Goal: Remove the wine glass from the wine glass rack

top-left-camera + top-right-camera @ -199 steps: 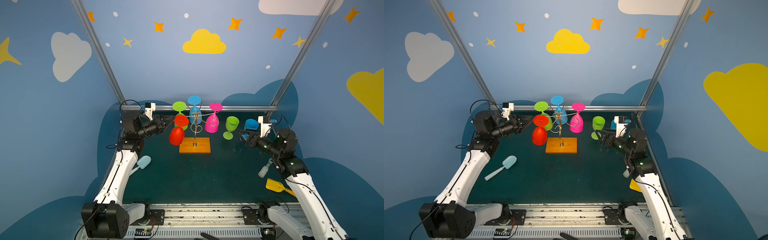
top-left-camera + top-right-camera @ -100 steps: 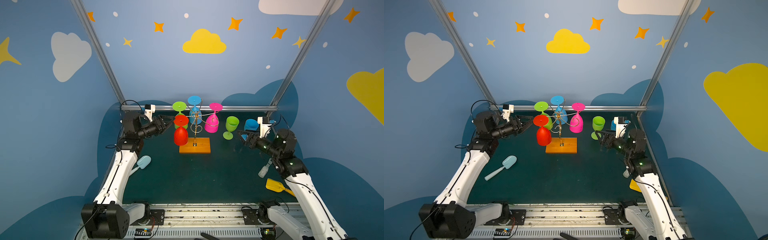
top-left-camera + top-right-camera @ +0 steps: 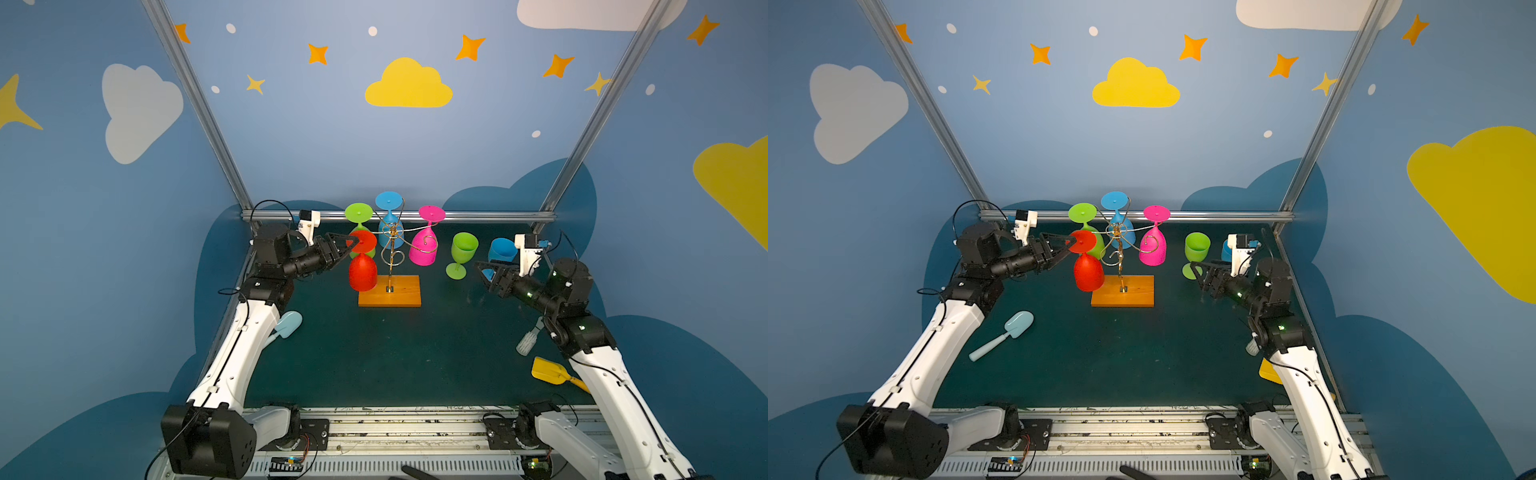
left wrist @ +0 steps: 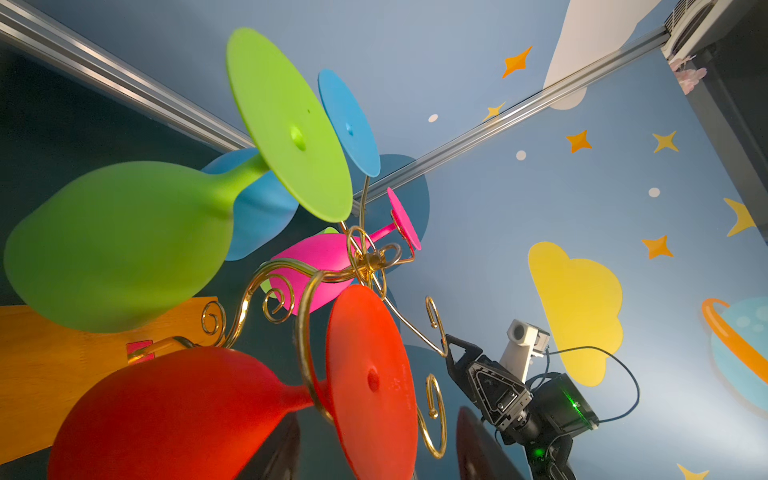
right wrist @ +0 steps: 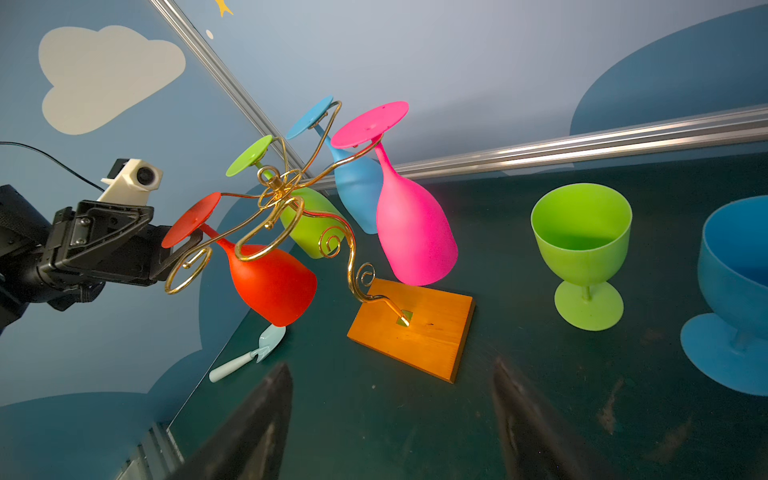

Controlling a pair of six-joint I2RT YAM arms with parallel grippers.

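Red plastic wine glass [image 3: 363,272] hangs upside down on the gold wire wine glass rack with the wooden base [image 3: 399,295] — foot caught on a scroll arm, so not off yet. Left end effector [image 3: 350,249] is released, fingers straddling that foot, likely lining up a grip. Right end effector [image 3: 482,272] is spread wide and empty — parked over the dark green counter [image 3: 374,353].

Both top views looked down on the table [image 3: 374,365] from high over its near edge, far behind the left fingers [image 3: 338,240] and right fingers [image 3: 490,270], sharing almost the whole scene. The left wrist camera sat close behind its fingers, tilted up at the rack [image 4: 365,262] just ahead of them; the right wrist camera faced the same rack, well ahead of its fingers.
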